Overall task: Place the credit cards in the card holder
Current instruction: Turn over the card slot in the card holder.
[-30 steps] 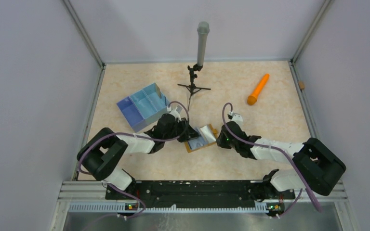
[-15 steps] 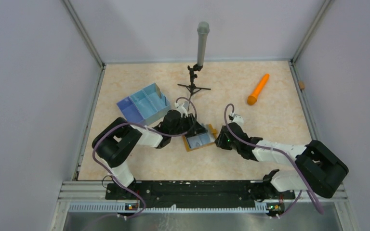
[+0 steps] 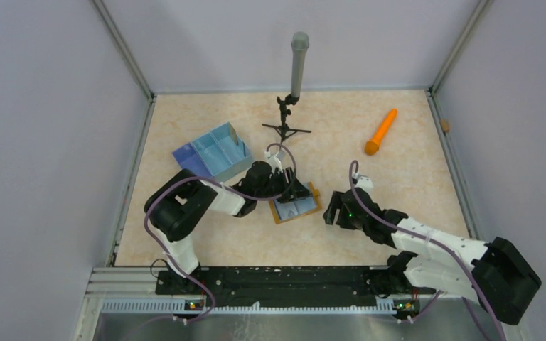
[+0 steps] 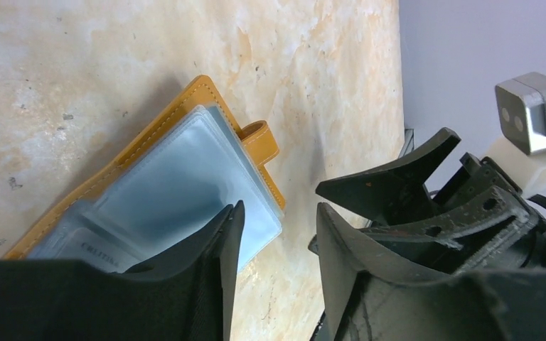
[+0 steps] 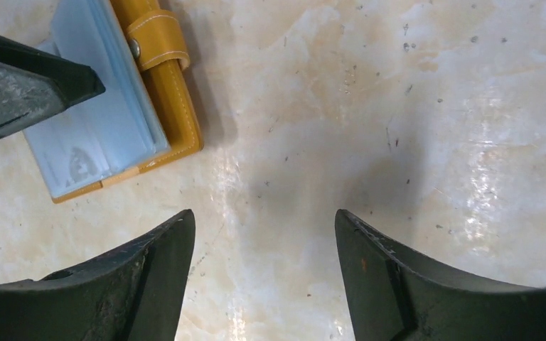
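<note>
From above, the card holder (image 3: 295, 208) was seen lying open near the middle of the worktop (image 3: 398, 177), the left gripper (image 3: 303, 195) parted a little and empty over it. By the right wrist view a printed credit card (image 4: 99, 249) was shown inside a clear pocket; the right gripper (image 5: 263, 227) was caught spread wide, empty, beside the snap tab (image 5: 158, 39).

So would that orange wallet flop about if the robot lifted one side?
Probably: the card holder lies unfolded with its snap tab undone, so the other half would likely swing. Its clear pockets look thin, so they may fan out. It is flat, so a push should slide it, not roll it.
</note>
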{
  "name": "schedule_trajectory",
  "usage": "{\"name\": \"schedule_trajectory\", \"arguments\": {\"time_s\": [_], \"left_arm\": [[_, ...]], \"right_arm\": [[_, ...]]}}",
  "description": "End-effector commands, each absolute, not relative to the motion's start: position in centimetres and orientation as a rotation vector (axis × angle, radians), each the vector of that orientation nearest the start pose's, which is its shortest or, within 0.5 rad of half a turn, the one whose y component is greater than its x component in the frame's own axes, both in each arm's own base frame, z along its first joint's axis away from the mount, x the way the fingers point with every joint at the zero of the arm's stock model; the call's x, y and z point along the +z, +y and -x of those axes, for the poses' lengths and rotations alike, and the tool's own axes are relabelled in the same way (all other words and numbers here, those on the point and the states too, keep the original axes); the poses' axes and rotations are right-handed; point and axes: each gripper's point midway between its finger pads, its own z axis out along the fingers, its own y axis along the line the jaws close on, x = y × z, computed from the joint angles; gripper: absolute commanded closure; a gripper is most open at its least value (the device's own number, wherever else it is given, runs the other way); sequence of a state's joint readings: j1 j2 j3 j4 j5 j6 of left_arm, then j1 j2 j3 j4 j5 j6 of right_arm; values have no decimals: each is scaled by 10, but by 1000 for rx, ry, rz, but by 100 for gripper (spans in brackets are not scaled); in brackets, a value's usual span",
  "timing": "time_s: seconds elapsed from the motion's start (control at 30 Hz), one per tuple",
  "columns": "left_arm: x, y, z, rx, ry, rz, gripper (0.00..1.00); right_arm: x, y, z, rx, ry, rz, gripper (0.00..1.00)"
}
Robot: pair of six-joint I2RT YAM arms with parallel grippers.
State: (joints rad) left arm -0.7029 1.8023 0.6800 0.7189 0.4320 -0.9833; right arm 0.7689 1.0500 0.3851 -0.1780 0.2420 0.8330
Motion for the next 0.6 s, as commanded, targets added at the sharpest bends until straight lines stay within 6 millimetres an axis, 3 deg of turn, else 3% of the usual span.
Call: {"name": "schedule_trajectory", "arguments": {"time_s": [0.0,0.17,0.3,0.43,0.57], "left_arm": [[104,-370,-269,-1467,2151,-130,51],[125,-362,-273,-1361,2138,-197,39],[142,-338,-280,-1198,2158,-197,27],[160,-289,-296,-978,2201,-104,14],[165,-224,-303,-793,2299,-3,7]], "right_arm": [[58,172,-200,489,2355,-137,28],[108,185,-210,584,2236,-59,27],[146,198,-220,640,2149,25,26],[180,215,-241,604,2105,134,25],[189,239,-275,515,2128,245,26]]}}
